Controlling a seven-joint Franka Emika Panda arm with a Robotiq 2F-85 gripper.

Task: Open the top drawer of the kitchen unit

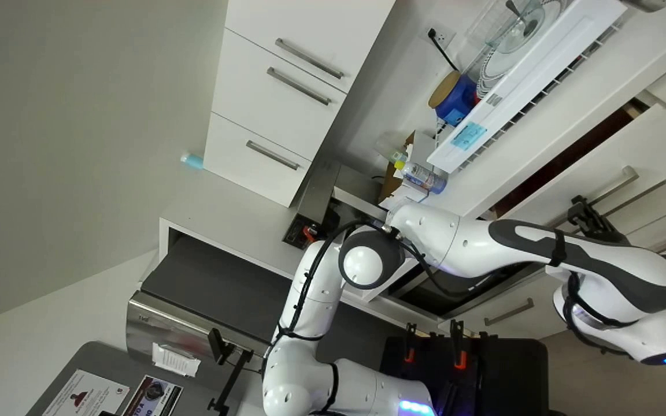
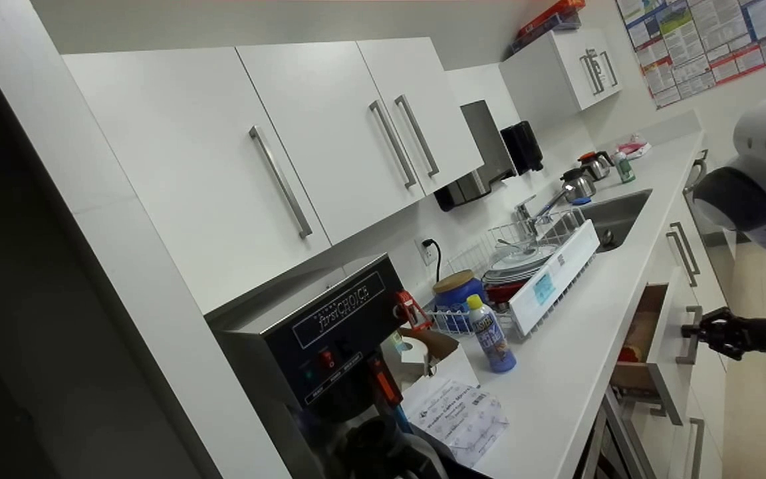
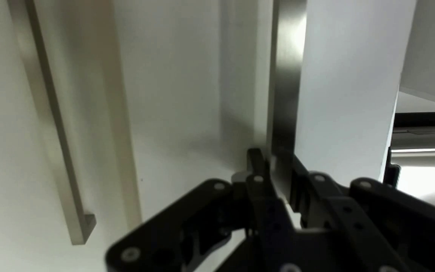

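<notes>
The top drawer [image 1: 648, 147] of the white kitchen unit [image 1: 512, 323] stands partly open in both exterior views. Its brown wooden inside [image 2: 642, 319] shows behind the white front [image 2: 667, 352], with a small red item inside. My gripper [image 2: 692, 330] is at the drawer's silver bar handle [image 2: 687, 352]. In the wrist view the black fingers [image 3: 276, 162] lie on both sides of the handle [image 3: 287, 56], closed around the bar near the lower edge of the picture. In an exterior view the gripper [image 1: 581, 211] is partly hidden by the wrist.
A lower drawer handle [image 3: 51, 124] lies left in the wrist view. The counter [image 2: 556, 372] above carries a dish rack [image 2: 556, 279], a spray can [image 2: 491, 336], a blue jar [image 2: 457, 296] and a coffee machine [image 2: 330, 332]. A black oven [image 1: 437, 289] is beside the drawers.
</notes>
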